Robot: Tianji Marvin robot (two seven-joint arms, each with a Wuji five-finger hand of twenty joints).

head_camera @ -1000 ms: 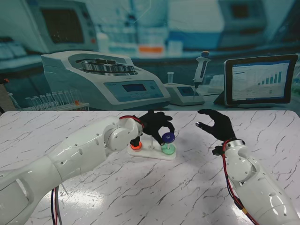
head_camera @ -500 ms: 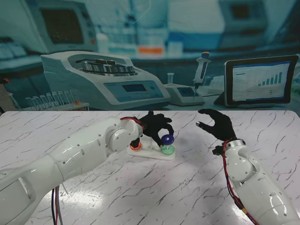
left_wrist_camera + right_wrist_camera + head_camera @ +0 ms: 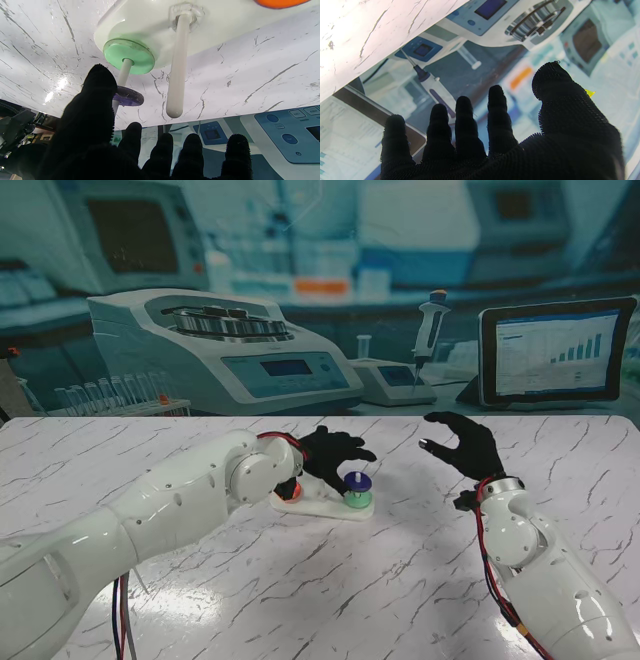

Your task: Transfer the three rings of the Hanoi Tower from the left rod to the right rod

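The white tower base (image 3: 322,506) lies mid-table with three rods. An orange ring (image 3: 290,492) sits on its left rod. On the right rod a green ring (image 3: 358,500) rests at the bottom, with a purple ring (image 3: 355,479) threaded higher up. In the left wrist view the purple ring (image 3: 128,97) sits partway along the rod, apart from the green ring (image 3: 128,56), and the bare middle rod (image 3: 177,67) stands beside them. My left hand (image 3: 335,452) hovers just behind the tower, fingers spread, thumb (image 3: 98,82) beside the purple ring. My right hand (image 3: 462,444) hangs open to the right of the tower, holding nothing.
A centrifuge (image 3: 220,345), a small device with a pipette (image 3: 428,325) and a tablet (image 3: 555,350) line the table's far edge. A test tube rack (image 3: 110,395) stands far left. My left forearm (image 3: 190,500) stretches across the table's left half.
My left hand lowered the purple ring onto the right rod, then its fingers spread apart and let go. The right hand has not moved.
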